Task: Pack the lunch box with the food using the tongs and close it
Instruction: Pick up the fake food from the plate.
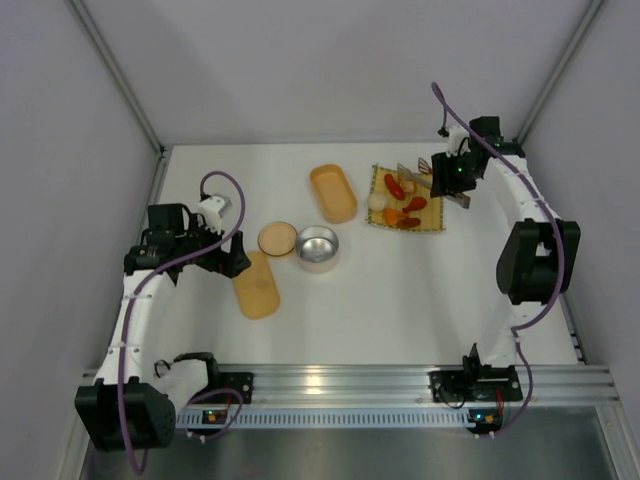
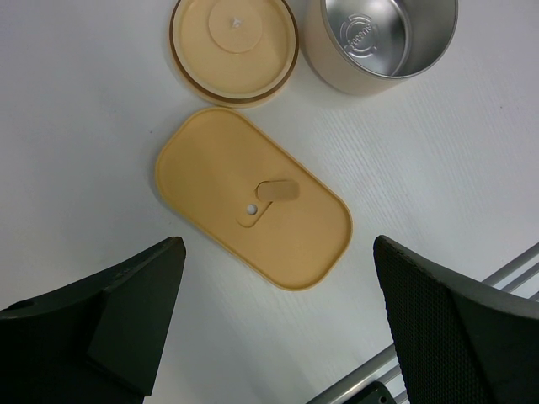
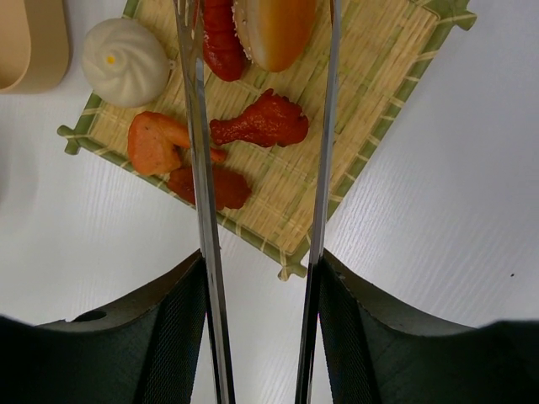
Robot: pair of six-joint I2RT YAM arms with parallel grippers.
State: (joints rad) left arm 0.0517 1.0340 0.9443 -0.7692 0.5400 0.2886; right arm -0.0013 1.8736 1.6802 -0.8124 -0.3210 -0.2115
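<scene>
Nearest to me, my left claw (image 2: 278,248) hung wide open over the table (image 2: 76,151), holding nothing. Right under it lay the flat lid (image 2: 253,198), an oval tan one with its little tab facing up, and neither finger was touching it. Just past that sat the round lid (image 2: 234,46), and right beside it the tin (image 2: 328,67), open side up.

Further out, about mid-table, was the box (image 1: 333,192), open, with its long side pointing roughly away from me. To the right of it lay the mat (image 3: 370,109), and the food (image 1: 403,205) was all on it. The bun (image 3: 122,61) sat at the corner nearest the box, with an orange piece (image 3: 156,141) next to it and a flat red piece (image 3: 227,189) by the mat's edge. The drumstick (image 3: 261,122) was in the middle, and beyond it were a sausage (image 3: 221,42) and a bread-coloured roll (image 3: 278,25).

My right claw (image 3: 261,257) was out at the far right by the mat's edge, clamped on the tongs (image 3: 206,252) with one finger on the outside of each arm. The tong arms stood apart and ran out over the mat, and in the wrist view the drumstick showed between them. One arm crossed the orange piece's thin end and the flat red piece. The tips ran off the top of the wrist view, so I couldn't tell if they touched anything.
</scene>
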